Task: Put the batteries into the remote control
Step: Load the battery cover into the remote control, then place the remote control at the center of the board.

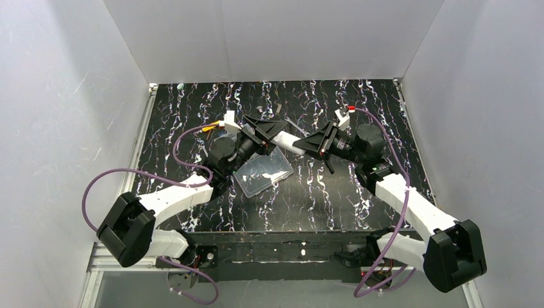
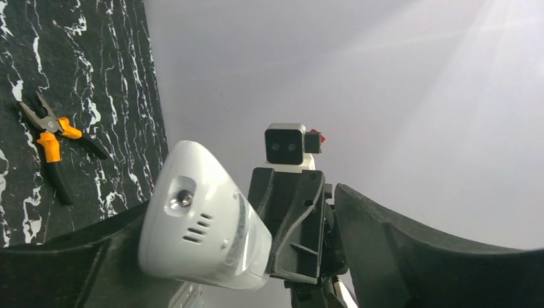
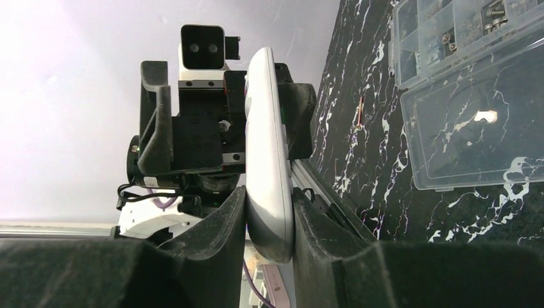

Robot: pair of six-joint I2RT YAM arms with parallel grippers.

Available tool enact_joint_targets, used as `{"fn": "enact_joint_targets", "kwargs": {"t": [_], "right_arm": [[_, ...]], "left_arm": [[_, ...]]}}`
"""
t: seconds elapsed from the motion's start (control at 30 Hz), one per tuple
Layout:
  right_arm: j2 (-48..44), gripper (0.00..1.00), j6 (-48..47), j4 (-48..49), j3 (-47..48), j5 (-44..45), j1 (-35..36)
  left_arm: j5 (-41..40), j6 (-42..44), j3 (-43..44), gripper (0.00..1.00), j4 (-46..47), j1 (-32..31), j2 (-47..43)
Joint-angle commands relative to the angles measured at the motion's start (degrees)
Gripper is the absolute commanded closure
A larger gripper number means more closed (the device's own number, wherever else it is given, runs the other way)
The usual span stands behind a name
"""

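1. Remote control [image 1: 289, 142]: held in the air over the middle of the desk [image 1: 333, 199], bridging the two arms. Step in hand, by judgement: passing or re-gripping the remote, with loading not begun.
2. Next move, by judgement: the left arm must draw clear without knocking the bar. The battery recess must then be turned to face up.
3. Appearance: slim white bar with a rounded end bearing a small lens and four slots. The recess is not visible.
4. Pliers [image 2: 54, 144]: orange handles, lying on the desk well apart from the work.
5. Left fingers [image 2: 410, 244]: spread. The remote's end leans on one finger, with a plain gap to the other, so there is no grip.
6. Clear box [image 1: 263, 173]: on the desk, just below the remote.
7. Right fingers [image 3: 212, 237]: clamped on the remote's two broad faces, carrying it alone.
8. Batteries: not made out in any view.
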Motion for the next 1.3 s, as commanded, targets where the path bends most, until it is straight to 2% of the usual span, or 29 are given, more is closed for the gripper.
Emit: {"fn": "enact_joint_targets", "kwargs": {"t": [0.0, 0.13, 0.3, 0.57, 0.73, 0.93, 1.03, 1.17, 1.27], "right_arm": [[-2.4, 0.99, -0.9, 2.3, 0.1, 0.7, -0.6], [-3.5, 0.99, -1.8, 2.1, 0.2, 1.3, -1.8], [-5.9, 0.99, -4.8, -2.8, 0.9, 3.8, -4.7], [-6.1, 0.99, -26.3, -33.6, 10.4, 19.4, -5.7], [-2.7, 0.99, -37.8, -48.2, 18.2, 29.3, -5.2], [5.4, 0.99, -48.0, -64.3, 31.1, 52.2, 3.9], [12.1, 0.99, -50.6, -74.6, 38.3, 59.2, 8.2], [22.2, 0.99, -47.1, -90.6, 45.0, 71.2, 14.1], [25.4, 0.99, -44.0, -95.8, 45.3, 75.2, 17.0]], "left_arm": [[2.5, 1.9, 1.3, 0.15, 3.4, -0.1, -3.6], [4.5, 5.0, 1.8, 0.03, -0.3, -0.1, -5.3], [6.9, 9.1, 2.2, 0.02, -11.6, -0.2, -9.6], [9.5, 16.7, 2.4, 0.02, -26.4, -0.2, -16.3], [7.7, 21.3, 5.0, 0.02, -41.1, -0.1, -19.9], [1.4, 23.8, 11.5, 0.02, -62.1, -0.2, -21.0], [-1.7, 23.1, 14.0, 0.02, -69.4, -0.2, -21.0], [-3.9, 21.6, 15.3, 0.02, -74.3, -0.1, -21.4], [-4.8, 21.8, 15.6, 0.02, -75.9, -0.2, -22.1]]}}
